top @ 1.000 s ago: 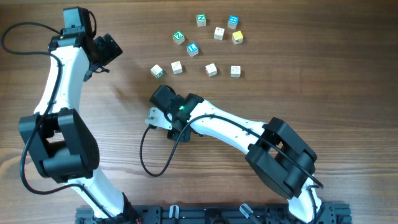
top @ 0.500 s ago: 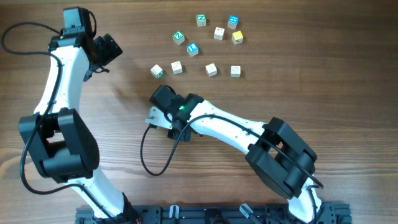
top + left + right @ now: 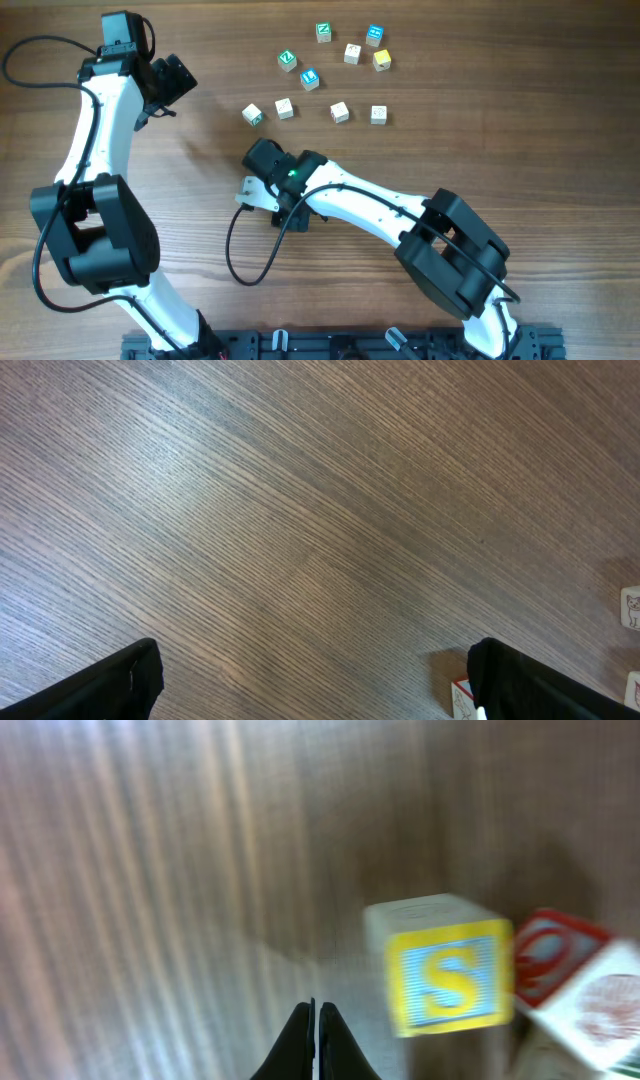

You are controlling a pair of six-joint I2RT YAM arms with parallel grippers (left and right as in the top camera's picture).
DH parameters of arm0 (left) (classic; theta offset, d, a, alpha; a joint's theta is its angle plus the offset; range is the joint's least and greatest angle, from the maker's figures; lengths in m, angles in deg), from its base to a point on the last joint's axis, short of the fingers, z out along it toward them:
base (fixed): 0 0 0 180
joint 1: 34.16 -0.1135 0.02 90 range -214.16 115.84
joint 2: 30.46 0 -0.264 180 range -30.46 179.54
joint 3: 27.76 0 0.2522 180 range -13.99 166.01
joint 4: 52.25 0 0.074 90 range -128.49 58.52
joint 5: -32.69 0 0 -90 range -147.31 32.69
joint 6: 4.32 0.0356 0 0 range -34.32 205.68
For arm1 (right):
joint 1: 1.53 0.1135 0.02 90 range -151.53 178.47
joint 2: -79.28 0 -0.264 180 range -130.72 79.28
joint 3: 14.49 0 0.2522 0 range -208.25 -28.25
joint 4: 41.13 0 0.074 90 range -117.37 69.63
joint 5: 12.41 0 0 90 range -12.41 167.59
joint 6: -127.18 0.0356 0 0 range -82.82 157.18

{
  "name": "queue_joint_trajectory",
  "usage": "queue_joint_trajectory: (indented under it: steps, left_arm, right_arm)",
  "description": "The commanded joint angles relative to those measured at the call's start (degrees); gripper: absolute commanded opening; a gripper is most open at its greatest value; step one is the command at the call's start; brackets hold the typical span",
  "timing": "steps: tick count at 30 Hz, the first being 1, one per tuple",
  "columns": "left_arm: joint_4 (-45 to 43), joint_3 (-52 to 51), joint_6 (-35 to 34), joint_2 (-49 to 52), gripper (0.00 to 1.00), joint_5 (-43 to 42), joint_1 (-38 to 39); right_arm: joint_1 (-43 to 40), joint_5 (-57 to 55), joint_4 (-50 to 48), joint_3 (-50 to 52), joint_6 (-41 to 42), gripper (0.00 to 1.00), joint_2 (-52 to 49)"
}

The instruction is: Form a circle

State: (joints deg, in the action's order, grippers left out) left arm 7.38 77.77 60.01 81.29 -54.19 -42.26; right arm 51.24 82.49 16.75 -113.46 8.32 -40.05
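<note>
Several small letter cubes lie loosely scattered at the table's far side, and no closed circle shows. Four cream cubes form a row, from one with a green mark (image 3: 252, 114) to another (image 3: 378, 114). Behind them stand a yellow cube (image 3: 382, 60), a cream cube (image 3: 352, 53), and green (image 3: 287, 60) and blue (image 3: 309, 78) cubes. My right gripper (image 3: 256, 152) sits just short of the row's left end, shut with nothing in it (image 3: 316, 1010). A blurred cube with a yellow-framed S (image 3: 446, 975) lies ahead and to its right. My left gripper (image 3: 180, 78) is open over bare wood (image 3: 315, 670).
In the left wrist view a cube with a red-edged face (image 3: 458, 700) peeks out beside the right finger, and another cube (image 3: 630, 608) shows at the right edge. A black cable (image 3: 232, 255) loops above the table from the right wrist.
The right wrist has shifted slightly and its view is blurred. The cubes and the left arm have not moved.
</note>
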Motion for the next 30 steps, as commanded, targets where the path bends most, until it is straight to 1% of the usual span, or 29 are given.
queue_joint_trajectory:
  steps: [1,3,6,8,12,13,14,16,17,18,30]
  left_arm:
    - [-0.15,0.0,-0.5,-0.04,1.0,-0.07,-0.07]
    - [-0.15,0.0,-0.5,-0.04,1.0,-0.07,-0.07]
    - [-0.15,0.0,-0.5,-0.04,1.0,-0.07,-0.07]
    - [-0.15,0.0,-0.48,-0.04,1.0,-0.07,-0.07]
    - [-0.15,0.0,-0.5,-0.04,1.0,-0.07,-0.07]
    - [-0.15,0.0,-0.5,-0.04,1.0,-0.07,-0.07]
    - [-0.15,0.0,-0.5,-0.04,1.0,-0.07,-0.07]
    - [-0.15,0.0,-0.5,-0.04,1.0,-0.07,-0.07]
    - [-0.15,0.0,-0.5,-0.04,1.0,-0.07,-0.07]
    - [-0.15,0.0,-0.5,-0.04,1.0,-0.04,-0.07]
    - [-0.15,0.0,-0.48,-0.04,1.0,-0.07,-0.07]
  right_arm:
    - [0.13,8.55,-0.42,-3.3,3.61,0.06,2.1]
    - [0.0,6.16,-1.99,-3.63,8.83,0.05,5.16]
    - [-1.49,-8.0,-3.06,-3.63,18.88,0.05,8.24]
    - [-3.91,-14.12,-2.82,-3.52,23.56,0.12,8.17]
    - [-11.19,-14.08,-2.49,-3.39,30.42,0.22,8.17]
    - [-14.19,-13.88,-2.25,-3.39,33.09,0.39,8.17]
    - [-16.17,-13.86,-1.92,-3.34,33.79,0.52,8.17]
    - [-18.8,-13.86,-1.44,-3.06,33.79,0.65,8.17]
    - [-19.87,-13.86,-1.42,-2.93,33.77,0.8,8.17]
    - [-20.68,-13.86,-1.44,-2.84,33.77,0.99,8.17]
    - [-21.66,-13.88,-1.9,-2.84,33.42,1.0,8.17]
